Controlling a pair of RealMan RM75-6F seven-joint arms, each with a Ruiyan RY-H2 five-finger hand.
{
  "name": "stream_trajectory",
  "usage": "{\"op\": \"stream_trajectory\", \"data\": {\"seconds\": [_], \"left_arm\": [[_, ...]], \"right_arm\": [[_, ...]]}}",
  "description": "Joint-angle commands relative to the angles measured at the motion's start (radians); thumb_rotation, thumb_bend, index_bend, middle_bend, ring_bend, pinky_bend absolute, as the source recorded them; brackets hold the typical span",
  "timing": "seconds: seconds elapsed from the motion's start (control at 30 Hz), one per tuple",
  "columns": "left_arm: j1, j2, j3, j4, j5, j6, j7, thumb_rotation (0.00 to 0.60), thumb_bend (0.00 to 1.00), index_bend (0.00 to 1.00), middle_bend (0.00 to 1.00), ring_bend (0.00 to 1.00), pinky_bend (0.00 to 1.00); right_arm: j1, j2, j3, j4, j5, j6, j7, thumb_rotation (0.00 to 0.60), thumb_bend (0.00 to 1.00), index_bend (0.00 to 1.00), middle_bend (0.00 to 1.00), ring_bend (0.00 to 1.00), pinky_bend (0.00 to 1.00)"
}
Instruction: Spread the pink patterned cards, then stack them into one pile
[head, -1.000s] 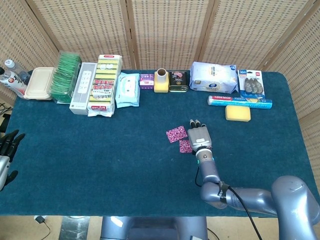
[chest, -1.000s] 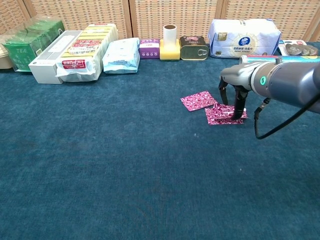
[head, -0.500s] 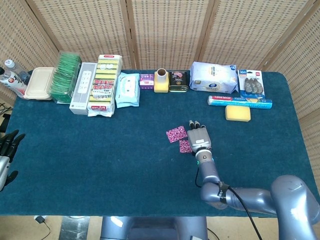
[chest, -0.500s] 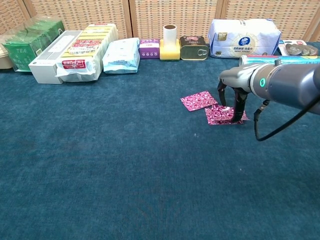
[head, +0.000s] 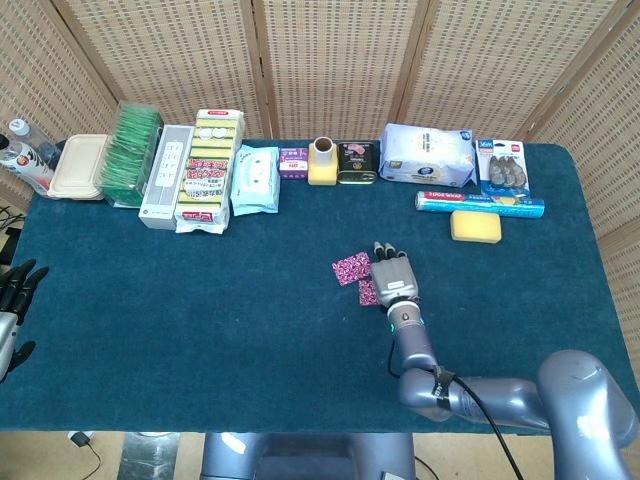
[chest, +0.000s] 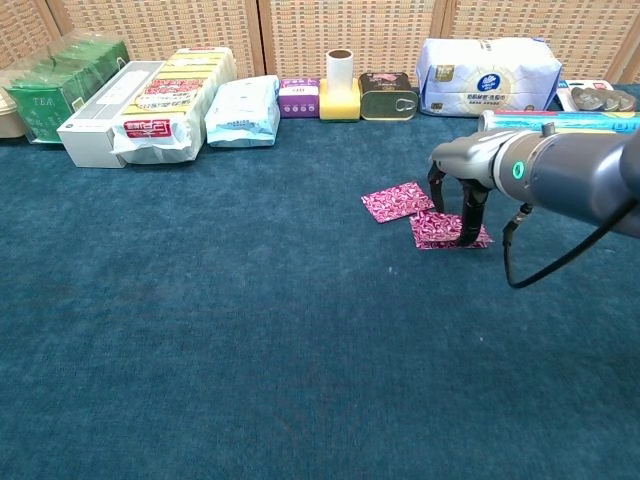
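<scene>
The left robot hand (head: 14, 300) hangs idle off the bench's near left edge, fingers apart and holding nothing, well apart from the work. At mid-bench the right robot hand (chest: 458, 190) stands fingers-down on the nearer pink card (chest: 445, 230), its fingertips (chest: 468, 235) settling it on top of another pink card, gripping nothing. The farther pink card (chest: 398, 200) lies just beyond and to the robot's left, corners overlapping, so the stacking slide likely runs that way. Packaged goods (head: 208, 170) line the far edge.
</scene>
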Motion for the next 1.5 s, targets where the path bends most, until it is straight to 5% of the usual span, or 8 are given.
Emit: {"op": "stream_trajectory", "data": {"seconds": [0.03,0.43,0.67,0.93,1.5], "left_arm": [[0.0,0.001,0.0,0.0,0.0,-0.001,-0.001,0.6,0.09,0.0,0.0,0.0,0.08],[0.0,0.003,-0.001,0.003,0.001,0.003,-0.01,0.6,0.09,0.0,0.0,0.0,0.08],[-0.001,0.003,-0.001,0.002,0.002,0.001,-0.009,0.6,0.09,0.0,0.0,0.0,0.08],[0.0,0.003,0.0,0.002,0.003,0.001,-0.01,0.6,0.1,0.0,0.0,0.0,0.08],[-0.009,-0.003,-0.014,0.006,-0.025,-0.012,-0.011,0.6,0.09,0.0,0.0,0.0,0.08]], "right_arm": [[0.001,-0.002,0.0,0.0,0.0,0.001,0.001,0.6,0.27,0.34,0.01,0.0,0.19],[-0.002,0.002,0.001,-0.019,-0.016,0.01,0.011,0.6,0.27,0.29,0.01,0.0,0.19],[-0.018,0.021,0.009,-0.04,-0.143,-0.024,0.099,0.6,0.27,0.28,0.01,0.0,0.2],[-0.015,-0.016,0.009,0.037,-0.291,-0.075,0.189,0.6,0.27,0.28,0.02,0.0,0.2],[0.061,-0.101,0.019,0.221,-0.268,-0.192,0.167,0.6,0.27,0.25,0.02,0.0,0.21]]}}
